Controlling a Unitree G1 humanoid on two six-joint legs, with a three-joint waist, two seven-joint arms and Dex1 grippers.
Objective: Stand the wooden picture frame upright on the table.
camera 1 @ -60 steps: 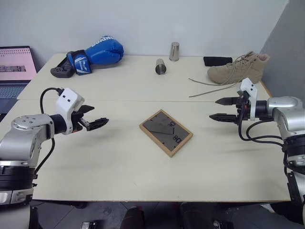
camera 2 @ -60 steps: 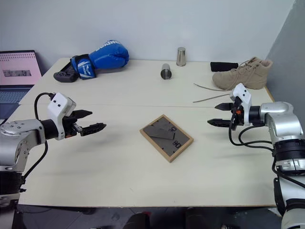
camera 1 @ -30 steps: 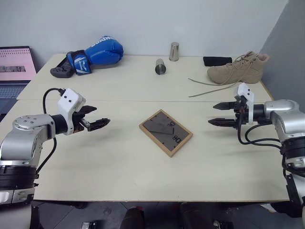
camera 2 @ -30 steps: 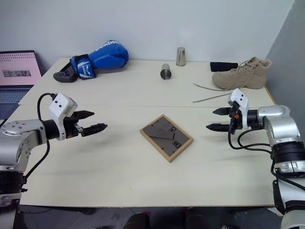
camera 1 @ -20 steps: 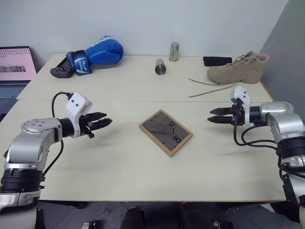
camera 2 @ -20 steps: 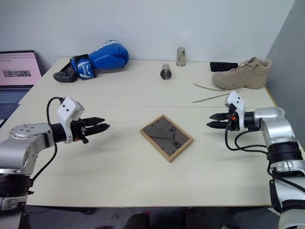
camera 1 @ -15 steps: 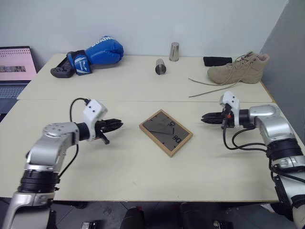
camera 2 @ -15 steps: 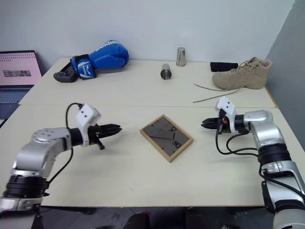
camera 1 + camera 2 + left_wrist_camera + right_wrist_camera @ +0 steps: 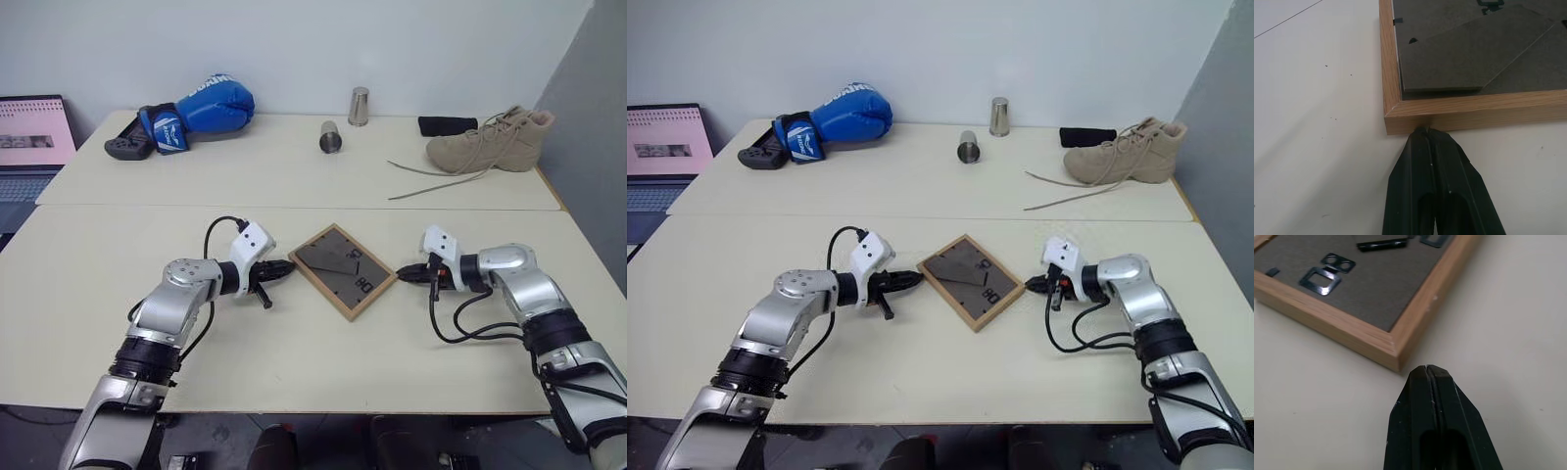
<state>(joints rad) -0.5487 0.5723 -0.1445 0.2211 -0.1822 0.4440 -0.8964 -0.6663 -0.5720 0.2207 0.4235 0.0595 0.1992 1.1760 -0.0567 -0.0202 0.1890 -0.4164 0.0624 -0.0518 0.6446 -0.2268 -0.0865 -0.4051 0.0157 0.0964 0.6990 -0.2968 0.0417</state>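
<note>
Wooden picture frame (image 9: 342, 271) lying back-up on the table (image 9: 294, 362), left gripper (image 9: 1426, 131) closed, tip touching its left corner, right gripper (image 9: 1426, 368) closed, just beside its right corner, both arms low, angled inward

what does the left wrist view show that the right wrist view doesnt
Left wrist view: the shut left gripper touching the wooden picture frame edge near a corner, with the folded stand on the back. Right wrist view: the shut right gripper just short of another corner, plus metal hanger clips. Both: the frame's dark back, facing up on the table.

Bright even light, soft shadows, sharp focus
</note>
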